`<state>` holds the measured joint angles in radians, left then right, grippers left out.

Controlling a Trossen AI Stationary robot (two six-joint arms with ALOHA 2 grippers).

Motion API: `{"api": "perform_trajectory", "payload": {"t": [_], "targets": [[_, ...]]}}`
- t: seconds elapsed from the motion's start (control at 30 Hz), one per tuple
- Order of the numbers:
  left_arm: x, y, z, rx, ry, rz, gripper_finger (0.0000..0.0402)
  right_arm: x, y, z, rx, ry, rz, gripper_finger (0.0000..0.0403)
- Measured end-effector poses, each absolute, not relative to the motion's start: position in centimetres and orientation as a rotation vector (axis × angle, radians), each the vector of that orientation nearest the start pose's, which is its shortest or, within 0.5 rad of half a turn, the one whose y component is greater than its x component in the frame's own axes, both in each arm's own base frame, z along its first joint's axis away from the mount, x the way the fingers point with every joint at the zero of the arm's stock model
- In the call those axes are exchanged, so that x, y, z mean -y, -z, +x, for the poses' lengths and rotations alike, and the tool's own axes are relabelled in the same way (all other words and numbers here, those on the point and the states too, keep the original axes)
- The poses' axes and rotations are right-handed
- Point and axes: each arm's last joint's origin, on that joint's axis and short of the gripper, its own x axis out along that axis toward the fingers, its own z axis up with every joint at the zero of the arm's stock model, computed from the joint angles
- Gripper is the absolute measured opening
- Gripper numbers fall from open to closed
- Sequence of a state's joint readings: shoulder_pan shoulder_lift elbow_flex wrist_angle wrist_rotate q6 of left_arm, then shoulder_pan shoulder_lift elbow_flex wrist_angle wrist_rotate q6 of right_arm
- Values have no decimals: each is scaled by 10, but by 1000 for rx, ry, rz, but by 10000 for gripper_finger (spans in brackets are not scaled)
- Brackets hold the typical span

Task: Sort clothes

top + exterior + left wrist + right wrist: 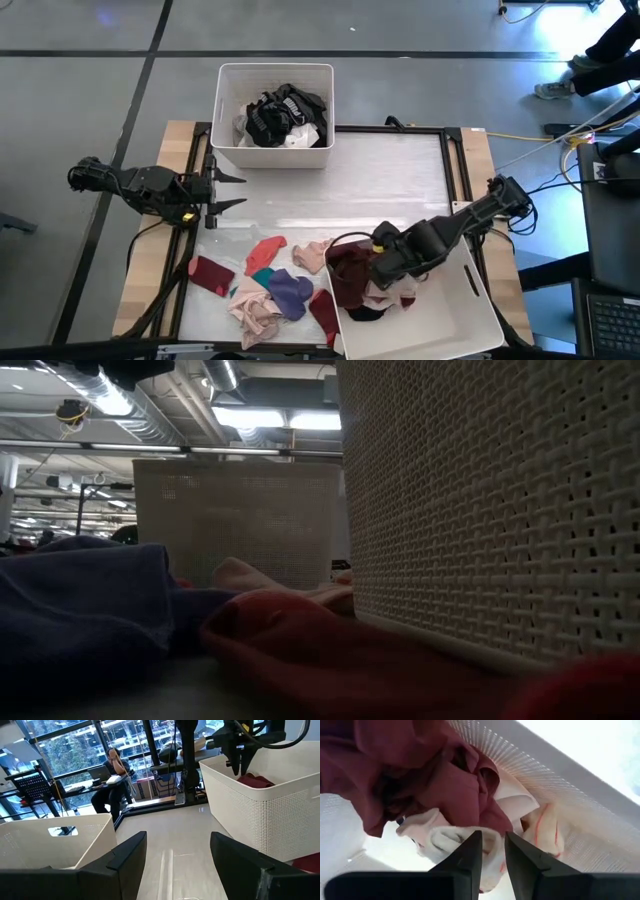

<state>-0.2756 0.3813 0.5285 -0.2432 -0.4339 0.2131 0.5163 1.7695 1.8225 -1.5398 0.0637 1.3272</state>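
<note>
Clothes [262, 292] lie heaped on the bench [400, 180]; right tool [493, 851], fingers slightly parted, gripping nothing, hangs over maroon garment [420, 765]; left tool [232, 190] released

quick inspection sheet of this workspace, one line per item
surface: pale table, bare in the middle
job's things: loose clothes at the near edge; dark ones in far bin; maroon and pale ones in near bin
clutter: nothing seen
grippers: left gripper open, empty, at the left edge; right gripper slightly open over near bin, holding nothing
cables: yellow cable on floor, right
surroundings: seated person beyond the table
</note>
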Motion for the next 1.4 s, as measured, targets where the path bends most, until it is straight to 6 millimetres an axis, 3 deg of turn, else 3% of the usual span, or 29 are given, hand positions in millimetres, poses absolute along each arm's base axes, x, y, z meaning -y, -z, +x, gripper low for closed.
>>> {"api": "perform_trajectory", "payload": {"t": [0.33, 0.5, 0.63, 0.8, 0.93, 1.23, 1.4], "targets": [[16, -288, 102, -107, -148, 236, 210, -160, -338, 287, -1322, 562, 642, 102], [16, -288, 102, -107, -148, 236, 210, -162, -340, 300, -1256, 429, 650, 170], [16, -288, 102, -108, -148, 237, 210, -152, -348, 312, -1211, 350, 690, 229], [16, -288, 102, -108, -148, 239, 210, -140, -360, 331, -1089, 218, 682, 271], [16, -288, 102, -108, -148, 239, 210, -130, -366, 344, -986, 139, 619, 282], [16, -288, 102, -107, -148, 239, 210, -103, -376, 364, -746, 249, 501, 282], [16, -288, 102, -107, -148, 239, 210, -83, -382, 385, -606, 223, 409, 282]]}}
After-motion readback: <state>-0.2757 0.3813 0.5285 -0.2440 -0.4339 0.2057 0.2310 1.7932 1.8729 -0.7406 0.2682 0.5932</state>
